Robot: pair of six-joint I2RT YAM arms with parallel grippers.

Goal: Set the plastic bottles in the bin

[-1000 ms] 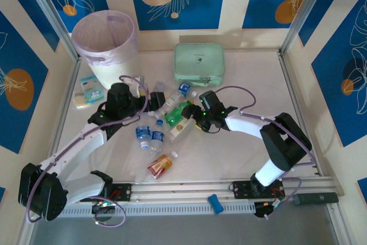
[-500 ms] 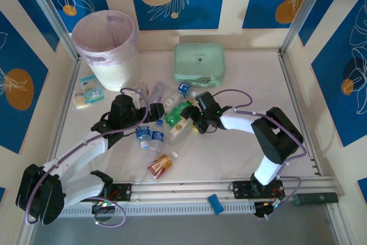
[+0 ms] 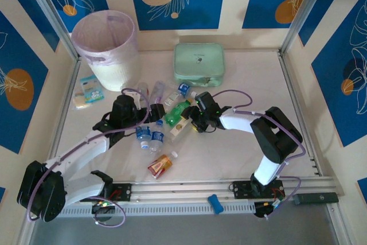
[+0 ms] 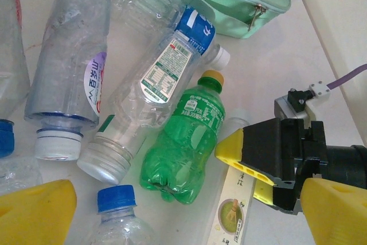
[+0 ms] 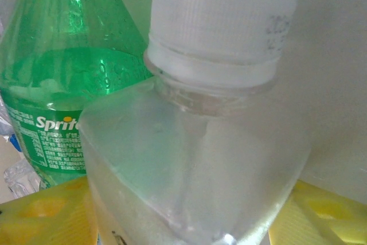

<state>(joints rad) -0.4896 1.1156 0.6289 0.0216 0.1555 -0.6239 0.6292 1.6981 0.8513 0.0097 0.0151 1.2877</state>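
Right tool [image 3: 190, 124] straddles frosted white-capped plastic bottle [image 5: 195, 159], can't tell if clamped; left tool [image 4: 184, 213] apart; light, slick, crushable, so grip mid-body.

Table [image 3: 252, 84]: pale cream top under even, soft light, with only faint shadows. Back wall [image 3: 229, 4], well beyond the fingers [image 4: 34, 210]: cream, set with blue panels [image 3: 189, 4] that carry white leaf line-drawings and tan or orange discs. Side walls [image 3: 23, 84], to either side of the fingers: same cream and blue pattern. Metal posts [image 3: 304, 10] rise at the two far table corners. A metal rail [image 3: 183, 190] runs along the edge behind the fingers.
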